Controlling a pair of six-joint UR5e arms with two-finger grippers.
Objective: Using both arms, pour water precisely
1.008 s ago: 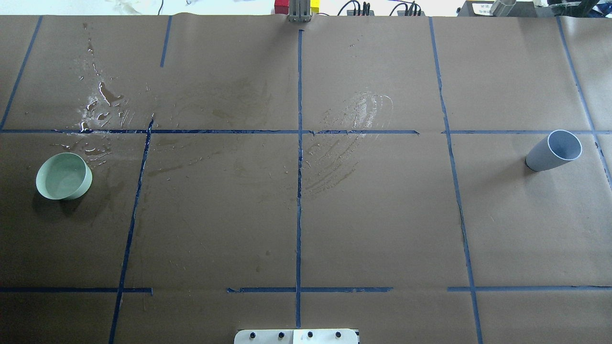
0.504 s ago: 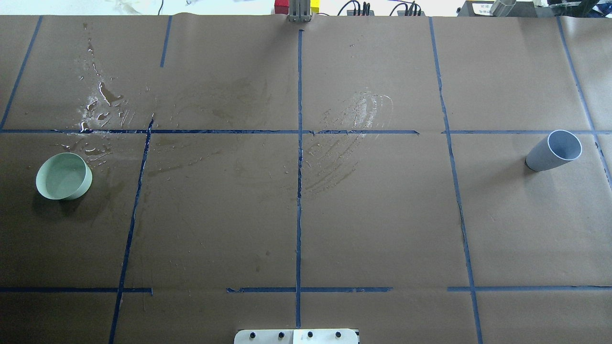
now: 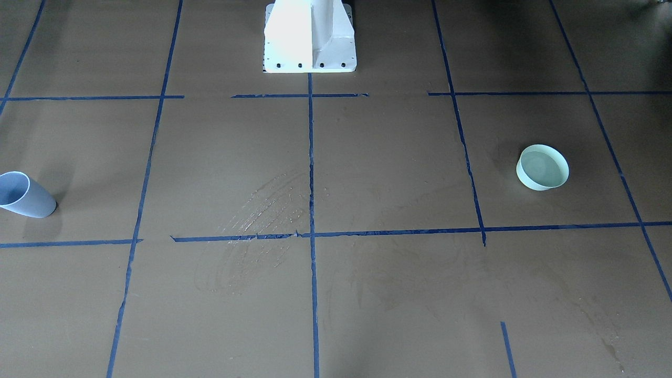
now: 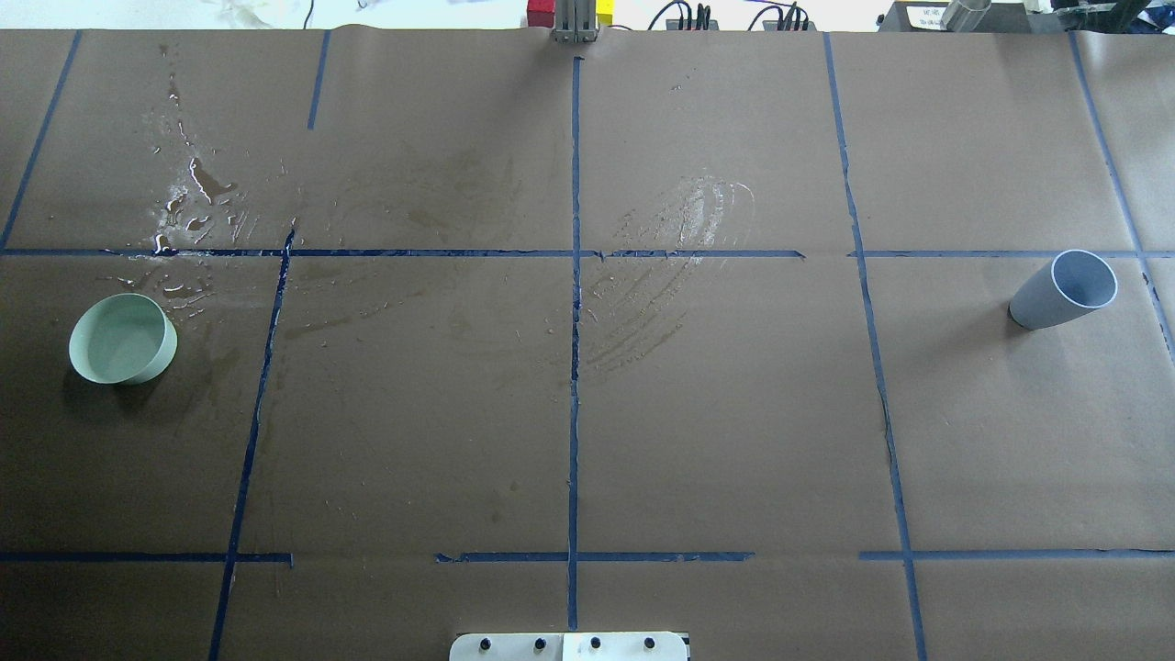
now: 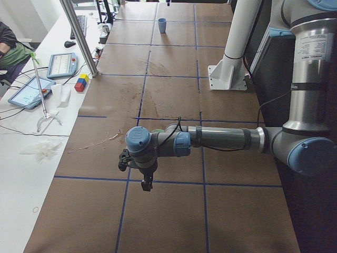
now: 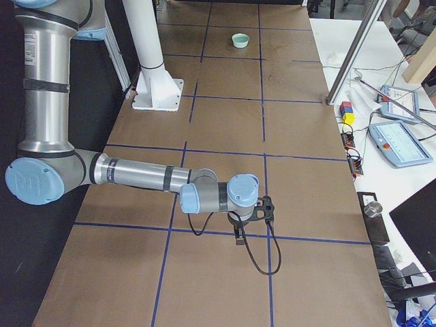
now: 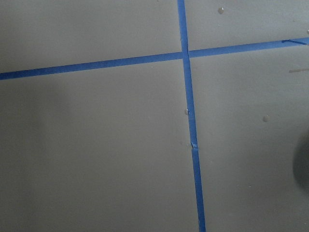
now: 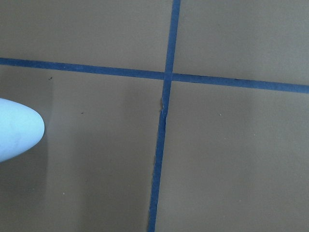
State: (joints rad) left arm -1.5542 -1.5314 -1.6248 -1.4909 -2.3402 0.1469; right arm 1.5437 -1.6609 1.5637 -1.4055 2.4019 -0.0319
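Though hung low out to either side of white pedestal (image 3: pixel 310 37), left gripper (image 5: pixel 146 184) and right gripper (image 6: pixel 240 236): spread or pressed together, cannot tell. Left of pedestal, water (image 4: pixel 119 335) in green bowl (image 4: pixel 163 360); right, grey-blue cup (image 4: pixel 1037 308), probably staged one per arm.

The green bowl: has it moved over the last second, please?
No; the green bowl sits where it was, left of the blue tape line.

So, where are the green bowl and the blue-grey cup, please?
green bowl (image 3: pixel 542 185), exterior front-facing view, on its outer wall.
blue-grey cup (image 4: pixel 1035 308), overhead exterior view, on its outer side wall.
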